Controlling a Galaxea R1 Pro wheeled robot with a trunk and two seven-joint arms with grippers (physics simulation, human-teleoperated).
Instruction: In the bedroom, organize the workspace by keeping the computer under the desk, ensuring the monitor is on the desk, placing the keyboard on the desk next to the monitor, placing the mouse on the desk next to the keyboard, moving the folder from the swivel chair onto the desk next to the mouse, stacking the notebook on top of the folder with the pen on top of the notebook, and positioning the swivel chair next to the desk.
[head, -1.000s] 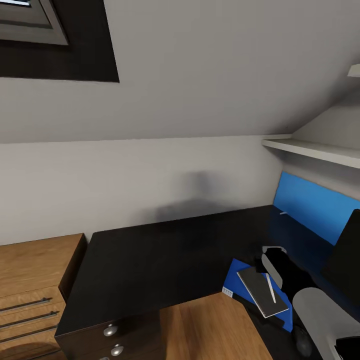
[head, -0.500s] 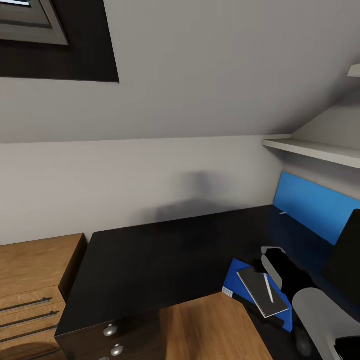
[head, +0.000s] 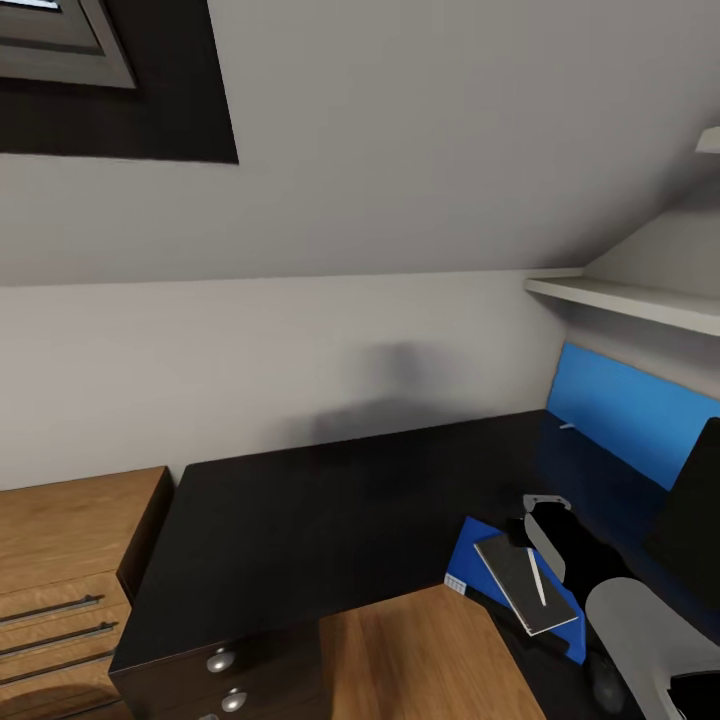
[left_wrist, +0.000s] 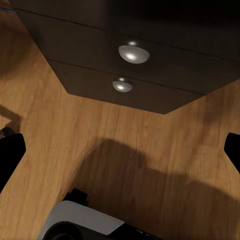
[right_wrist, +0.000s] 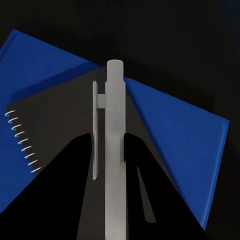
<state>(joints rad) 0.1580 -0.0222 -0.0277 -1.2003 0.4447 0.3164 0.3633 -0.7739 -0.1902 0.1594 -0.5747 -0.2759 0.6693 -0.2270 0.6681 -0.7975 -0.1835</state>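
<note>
The black desk (head: 300, 520) has a blue back panel (head: 620, 410), and the monitor (head: 695, 510) stands at its right end. The blue folder (head: 468, 560) lies on the desk's near right part, with the dark spiral notebook (head: 510, 570) on top of it. My right gripper (head: 545, 525) is low over the notebook, shut on the grey pen (head: 536, 577), which lies along the cover. In the right wrist view the pen (right_wrist: 114, 125) runs between the black fingers (right_wrist: 85, 200), over the notebook (right_wrist: 55, 130) and folder (right_wrist: 35, 70). My left gripper (left_wrist: 120, 150) hangs open above the wooden floor.
A dark drawer unit (head: 230, 670) with silver knobs (left_wrist: 131, 54) sits under the desk's left end. A low oak chest of drawers (head: 70, 560) stands to its left. A white wall shelf (head: 630, 300) hangs above the blue panel. Wooden floor (head: 420, 660) lies in front.
The right gripper and the pen have shifted slightly to the left over the notebook. Nothing else has moved.
</note>
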